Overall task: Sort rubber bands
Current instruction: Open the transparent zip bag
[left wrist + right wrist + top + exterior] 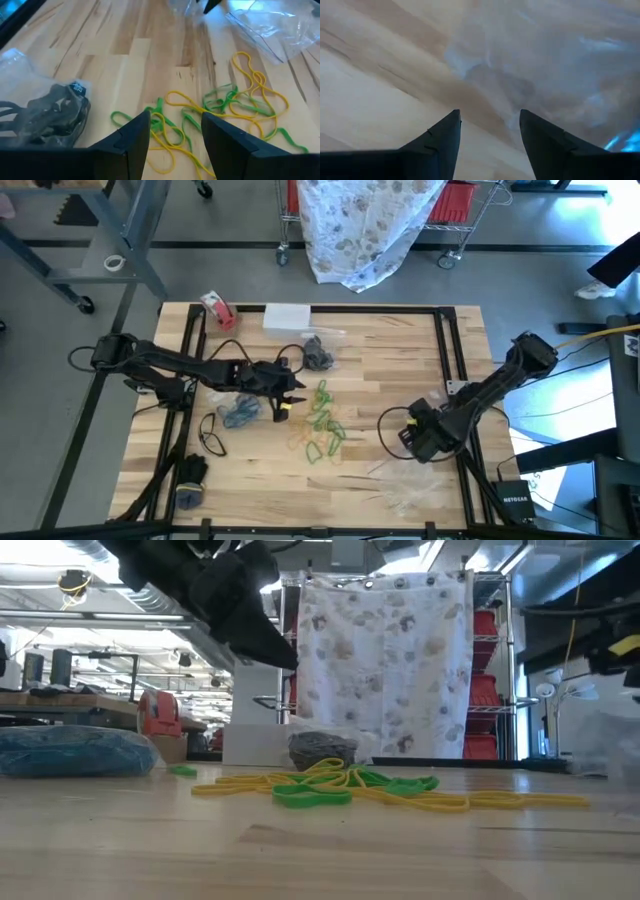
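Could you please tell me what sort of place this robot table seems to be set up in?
Probably a lab or workshop rather than a home. A wire shelving rack on castors stands behind the wooden table, partly draped with a patterned sheet; the ceiling shows exposed ducts, and the floor is bare grey.

An overhead camera is looking down at a slant on the whole wooden table. A table-height camera is looking level across it. Each wrist camera is peering closely past its own fingers (the left one, like both fixed cameras, is showing the green and yellow rubber bands).
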### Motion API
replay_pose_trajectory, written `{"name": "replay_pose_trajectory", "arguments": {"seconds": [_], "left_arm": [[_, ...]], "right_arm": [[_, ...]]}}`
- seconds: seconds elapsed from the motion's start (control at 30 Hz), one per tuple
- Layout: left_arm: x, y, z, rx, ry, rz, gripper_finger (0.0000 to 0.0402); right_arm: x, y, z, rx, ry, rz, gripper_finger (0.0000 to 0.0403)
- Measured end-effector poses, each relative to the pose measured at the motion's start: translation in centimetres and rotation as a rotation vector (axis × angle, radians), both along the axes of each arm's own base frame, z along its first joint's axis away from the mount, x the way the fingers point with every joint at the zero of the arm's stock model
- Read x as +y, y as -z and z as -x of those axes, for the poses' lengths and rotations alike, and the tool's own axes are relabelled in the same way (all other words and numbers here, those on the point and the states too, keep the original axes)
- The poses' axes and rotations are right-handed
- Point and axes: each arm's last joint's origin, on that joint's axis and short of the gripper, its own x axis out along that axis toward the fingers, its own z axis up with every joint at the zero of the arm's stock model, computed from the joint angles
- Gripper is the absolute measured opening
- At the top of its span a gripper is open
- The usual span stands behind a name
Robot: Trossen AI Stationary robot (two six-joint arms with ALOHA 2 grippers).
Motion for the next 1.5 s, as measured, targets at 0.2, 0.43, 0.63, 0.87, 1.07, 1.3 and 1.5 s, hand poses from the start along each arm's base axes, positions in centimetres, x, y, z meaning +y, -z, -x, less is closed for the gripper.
{"name": "replay_pose_trajectory", "arguments": {"seconds": [0.2,0.43,0.63,0.87,1.07,1.3,1.5], "left_arm": [[-0.4,0.0,0.0,-0.003,0.003,0.016,0.0171],[-0.4,0.0,0.0,-0.004,-0.008,0.031,0.0171],[-0.4,0.0,0.0,-0.003,-0.010,0.033,0.0171],[-0.4,0.0,0.0,-0.003,-0.009,0.032,0.0171],[-0.4,0.1,0.0,-0.001,-0.010,0.033,0.0171],[-0.4,0.7,0.4,0.019,-0.016,0.041,0.0171],[-0.4,0.8,0.4,0.021,-0.024,0.051,0.0171]], "right_arm": [[-0.2,0.5,-2.4,-0.193,-0.108,-0.035,0.0195],[-0.9,-0.7,-6.3,-0.413,-0.310,0.008,0.0195],[-1.3,-3.5,-8.3,-0.393,-0.415,0.061,0.0195],[-1.0,-6.4,-8.6,-0.296,-0.488,0.099,0.0195],[-1.2,-7.1,-8.3,-0.224,-0.496,0.115,0.0195],[-1.6,-7.2,-7.3,-0.188,-0.393,0.127,0.0195],[-1.8,-8.8,-4.8,-0.229,-0.260,0.184,0.0195]]}}
